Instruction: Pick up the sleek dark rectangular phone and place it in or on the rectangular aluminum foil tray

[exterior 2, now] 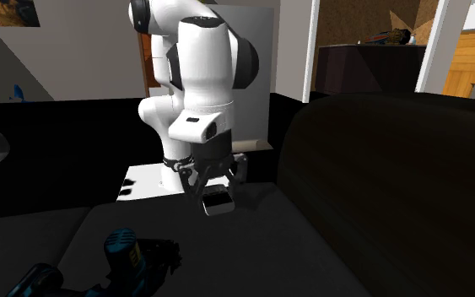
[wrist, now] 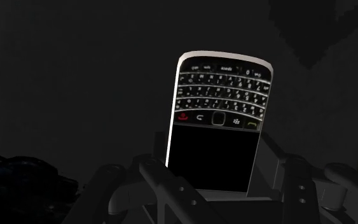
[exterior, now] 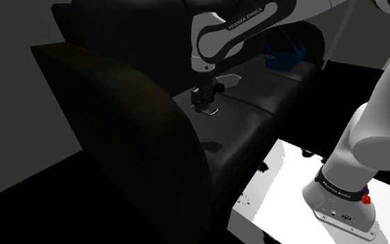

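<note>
- The jaws are closed on the phone (wrist: 217,130). In the wrist view a finger (wrist: 153,170) lies against each long edge, with the dark screen end down between them and the keypad end sticking out past the tips.
- The phone is black with a pale metal rim, rows of small keys and one red key.
- The jaws hang low over the seat of a dark sofa (exterior: 259,104). I cannot tell whether the phone touches the cushion or is just clear of it.
- The foil tray (exterior: 229,80) is a small pale rectangle on the same seat, just beyond the jaws and apart from them, with a dark tool between the two.
- Farther along the seat, well past the tray, lies a blue object (exterior: 287,57). In the second exterior view the dark tool is in the foreground (exterior 2: 126,251), well in front of the jaws, and its shape is hard to read.
- The sofa's broad rounded armrest (exterior: 117,111) rises to one side of the jaws, and the backrest runs behind them.
- The white arm (exterior 2: 202,80) comes down from above, and its lower links hide what is behind the jaws in the second exterior view.
- In that view a small pale-edged slab (exterior 2: 218,204) sits right at the fingertips. It is the phone.
- The stand (exterior: 290,173) is on the near side of the sofa, well away from the jaws.
- A dark lumpy shape (wrist: 18,173) beside the jaws in the wrist view is too dim to name.
</note>
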Action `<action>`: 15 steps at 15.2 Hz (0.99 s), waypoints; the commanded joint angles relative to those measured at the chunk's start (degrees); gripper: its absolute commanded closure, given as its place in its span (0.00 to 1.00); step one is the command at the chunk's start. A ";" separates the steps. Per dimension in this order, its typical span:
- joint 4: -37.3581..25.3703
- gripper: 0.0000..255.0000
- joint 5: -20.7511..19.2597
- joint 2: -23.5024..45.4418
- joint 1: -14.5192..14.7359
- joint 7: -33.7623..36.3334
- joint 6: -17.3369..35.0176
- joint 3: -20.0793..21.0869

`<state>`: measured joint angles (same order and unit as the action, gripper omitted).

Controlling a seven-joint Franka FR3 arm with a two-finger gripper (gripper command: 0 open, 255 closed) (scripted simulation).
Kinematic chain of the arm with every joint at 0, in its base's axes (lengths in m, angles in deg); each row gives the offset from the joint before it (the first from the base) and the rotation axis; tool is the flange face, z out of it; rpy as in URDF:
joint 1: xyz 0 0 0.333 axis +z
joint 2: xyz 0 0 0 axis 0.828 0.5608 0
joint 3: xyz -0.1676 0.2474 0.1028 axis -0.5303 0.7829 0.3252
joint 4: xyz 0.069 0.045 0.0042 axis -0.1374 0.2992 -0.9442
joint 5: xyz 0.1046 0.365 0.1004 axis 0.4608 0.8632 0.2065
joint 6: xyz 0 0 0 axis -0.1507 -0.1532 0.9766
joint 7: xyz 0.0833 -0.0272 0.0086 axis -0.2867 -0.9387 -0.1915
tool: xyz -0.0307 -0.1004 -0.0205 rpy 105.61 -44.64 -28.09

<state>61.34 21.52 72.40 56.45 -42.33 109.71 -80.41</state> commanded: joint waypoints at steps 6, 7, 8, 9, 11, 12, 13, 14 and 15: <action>-3.25 1.00 0.12 -2.14 -0.08 0.03 -5.40 -0.07; -3.76 1.00 0.13 -2.38 -0.08 0.05 -6.15 -0.08; -4.28 1.00 0.14 -2.61 -0.09 0.06 -6.90 -0.08; -4.81 1.00 0.15 -2.82 -0.10 0.08 -7.65 -0.09; -5.61 1.00 0.16 -3.14 -0.11 0.10 -8.75 -0.11; -6.14 1.00 0.04 -2.72 -0.76 -1.19 -8.93 -0.80; -6.73 1.00 -0.08 -2.26 -1.42 -2.47 -9.11 -1.47; -7.38 1.00 -0.20 -1.75 -2.08 -3.74 -9.31 -2.14; -8.09 1.00 -0.30 -1.19 -2.73 -5.00 -9.52 -2.80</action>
<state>53.96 21.32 70.79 54.46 -45.85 100.53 -82.46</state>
